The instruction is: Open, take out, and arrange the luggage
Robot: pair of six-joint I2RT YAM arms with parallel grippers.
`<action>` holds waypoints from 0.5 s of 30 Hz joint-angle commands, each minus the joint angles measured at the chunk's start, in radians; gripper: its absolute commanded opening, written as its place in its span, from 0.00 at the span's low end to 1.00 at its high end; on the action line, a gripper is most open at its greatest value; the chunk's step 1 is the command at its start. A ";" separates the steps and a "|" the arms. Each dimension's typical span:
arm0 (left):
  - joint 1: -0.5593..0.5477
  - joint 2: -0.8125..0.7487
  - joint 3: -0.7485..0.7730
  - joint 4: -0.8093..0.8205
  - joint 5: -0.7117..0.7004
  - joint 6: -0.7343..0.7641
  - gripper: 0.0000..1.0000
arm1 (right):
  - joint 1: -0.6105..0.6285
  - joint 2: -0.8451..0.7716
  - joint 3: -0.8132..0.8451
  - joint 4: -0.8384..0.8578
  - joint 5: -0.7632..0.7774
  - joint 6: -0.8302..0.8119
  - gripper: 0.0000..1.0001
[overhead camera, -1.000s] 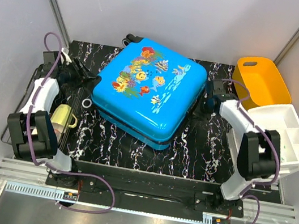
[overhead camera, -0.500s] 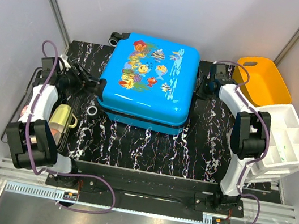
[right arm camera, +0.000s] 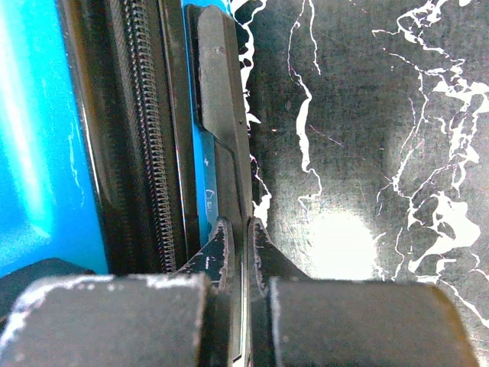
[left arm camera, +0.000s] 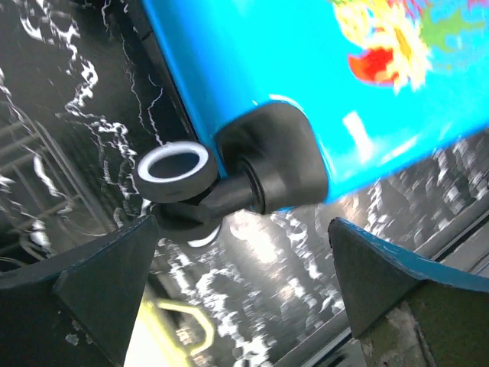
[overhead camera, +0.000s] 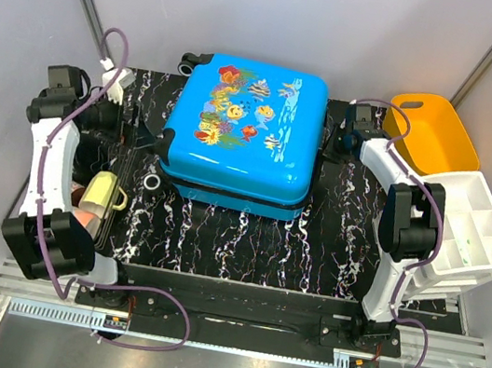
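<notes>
Left gripper [overhead camera: 134, 130] has opened wide beside the luggage [overhead camera: 240, 136]; right gripper [right arm camera: 247, 229] pinched shut; black marbled table [overhead camera: 218, 236], grey walls [overhead camera: 284, 11].

Lab cell: grey panels [overhead camera: 303, 14], aluminium rails [overhead camera: 444, 354]

Luggage [right arm camera: 34, 138], blue-shelled. On its side, a black zip band [right arm camera: 145, 130] runs top to bottom. Just right of the zip, a flat black strip [right arm camera: 218, 99]. Right gripper [right arm camera: 246, 237] jaws pressed together, tips at the strip's lower end. Right of the luggage, marbled black table [right arm camera: 367, 138].
</notes>
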 commanded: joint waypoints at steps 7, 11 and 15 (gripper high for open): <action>0.004 0.027 0.120 -0.360 -0.016 1.001 0.99 | 0.029 0.036 0.081 0.205 -0.081 0.044 0.00; -0.031 0.071 0.085 -0.337 -0.027 1.139 0.99 | 0.029 0.049 0.096 0.208 -0.087 0.043 0.00; -0.084 0.082 0.021 -0.170 -0.074 1.113 0.97 | 0.030 0.058 0.107 0.213 -0.101 0.029 0.00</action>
